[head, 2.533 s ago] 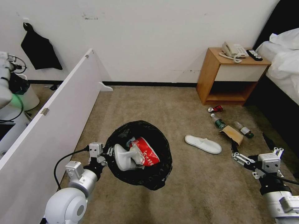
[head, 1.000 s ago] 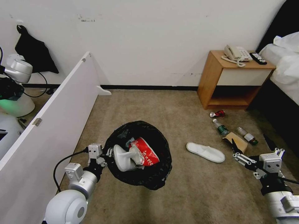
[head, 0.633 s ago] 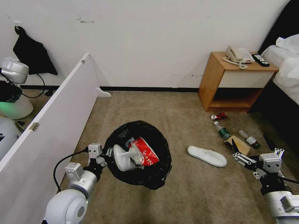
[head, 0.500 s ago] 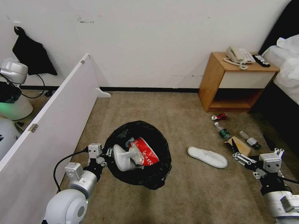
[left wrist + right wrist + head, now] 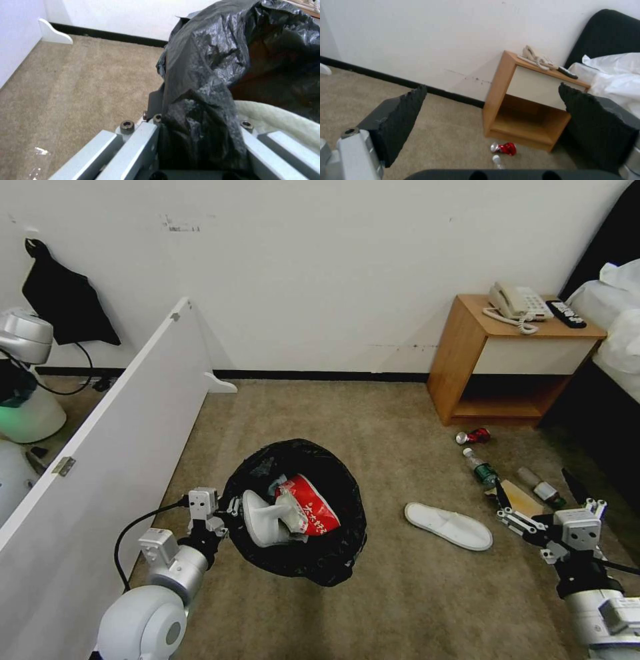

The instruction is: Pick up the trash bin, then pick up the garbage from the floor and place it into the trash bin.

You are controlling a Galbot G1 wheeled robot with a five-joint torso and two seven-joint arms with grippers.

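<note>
So the room was a bedroom with beige carpet (image 5: 400, 593), a plain white wall (image 5: 320, 273) with a black baseboard, a long white panel (image 5: 113, 447) running down the robot's left side, and a bed (image 5: 620, 333) with white sheets on its right. A wooden nightstand (image 5: 513, 367) sat against the wall with a beige telephone (image 5: 517, 302) and a black remote (image 5: 567, 313) on its top.

Biggest task item was the trash bin (image 5: 297, 510), held off the carpet at the left, its black bag crinkled over the rim, with a red-white carton (image 5: 313, 507) and a white slipper (image 5: 263, 520) already inside. Loose on the floor by the nightstand: another slipper (image 5: 448, 525), a brown paper bag (image 5: 519, 497), a green-labelled bottle, a white-labelled bottle and a red can (image 5: 472, 436).

The left wrist view gave the close-up the head camera couldn't: the left gripper (image 5: 196, 140) had its fingers (image 5: 133, 147) clamped on the bag-covered rim of the bin (image 5: 213, 62), plastic bunched between them. The right wrist view looked out at the nightstand (image 5: 526, 105) and the can (image 5: 503, 148) between the right gripper (image 5: 493, 117) and its spread, empty fingers (image 5: 400, 120). In the head view that gripper (image 5: 513, 513) hung just beside the paper bag, near the slipper, touching neither.
</note>
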